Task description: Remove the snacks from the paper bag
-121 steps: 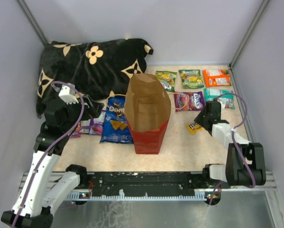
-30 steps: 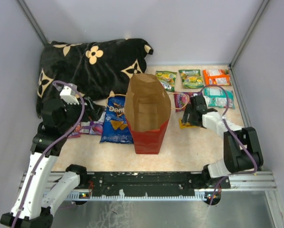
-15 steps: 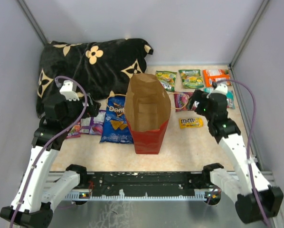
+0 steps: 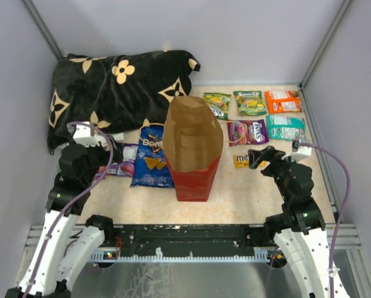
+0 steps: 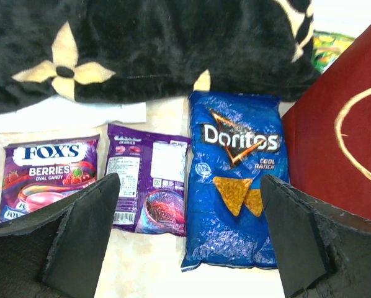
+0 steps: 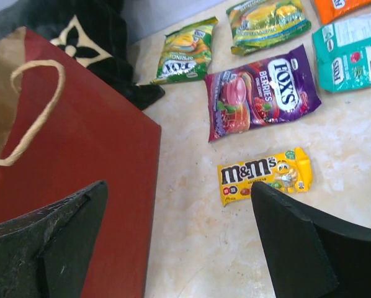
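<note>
The bag stands upright at the middle of the table, mouth open. Doritos lie flat just beside it at 9 o'clock, with two purple packets further out. M&M's lie at the bag's 3 o'clock, and five other snacks lie toward 1 o'clock. The left gripper and right gripper hover with jaws wide apart, holding nothing.

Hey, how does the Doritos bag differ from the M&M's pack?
The Doritos bag is blue and much larger; the M&M's pack is yellow and small. The Doritos bag lies left of the paper bag, the M&M's pack right of it. Both lie flat on the table, outside the bag.
</note>
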### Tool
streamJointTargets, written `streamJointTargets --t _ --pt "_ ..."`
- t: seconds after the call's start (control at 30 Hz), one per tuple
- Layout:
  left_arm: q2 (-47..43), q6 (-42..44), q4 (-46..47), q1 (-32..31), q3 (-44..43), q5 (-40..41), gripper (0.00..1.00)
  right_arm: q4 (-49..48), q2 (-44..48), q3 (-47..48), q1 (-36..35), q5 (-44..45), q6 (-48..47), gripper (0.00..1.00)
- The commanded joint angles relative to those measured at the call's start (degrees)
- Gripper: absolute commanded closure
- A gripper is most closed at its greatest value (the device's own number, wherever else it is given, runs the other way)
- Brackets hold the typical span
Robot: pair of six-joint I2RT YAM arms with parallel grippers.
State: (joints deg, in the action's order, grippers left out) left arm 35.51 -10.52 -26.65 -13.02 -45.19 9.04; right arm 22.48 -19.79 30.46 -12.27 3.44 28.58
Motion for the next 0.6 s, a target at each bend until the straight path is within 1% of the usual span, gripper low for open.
streamJointTargets --t 0.0,0.07,0.27,0.57 --pt "-4.8 -0.1 2.9 0.3 2.1 0.2 0.00 1.4 2.6 0.3 -0.2 0.9 0.1 0.01" --pt "-5.1 -0.2 2.6 0.3 2.3 -0.7 0.00 2.2 2.4 1.1 -0.2 0.0 0.1 0.01" --pt "-3.7 0.1 3.1 0.3 2.7 -3.3 0.00 1.6 1.9 0.3 -0.2 1.7 0.2 0.01" --pt "-5.1 -0.3 3.9 0.3 3.4 -3.7 0.00 2.9 2.1 0.9 -0.1 2.0 0.2 0.01"
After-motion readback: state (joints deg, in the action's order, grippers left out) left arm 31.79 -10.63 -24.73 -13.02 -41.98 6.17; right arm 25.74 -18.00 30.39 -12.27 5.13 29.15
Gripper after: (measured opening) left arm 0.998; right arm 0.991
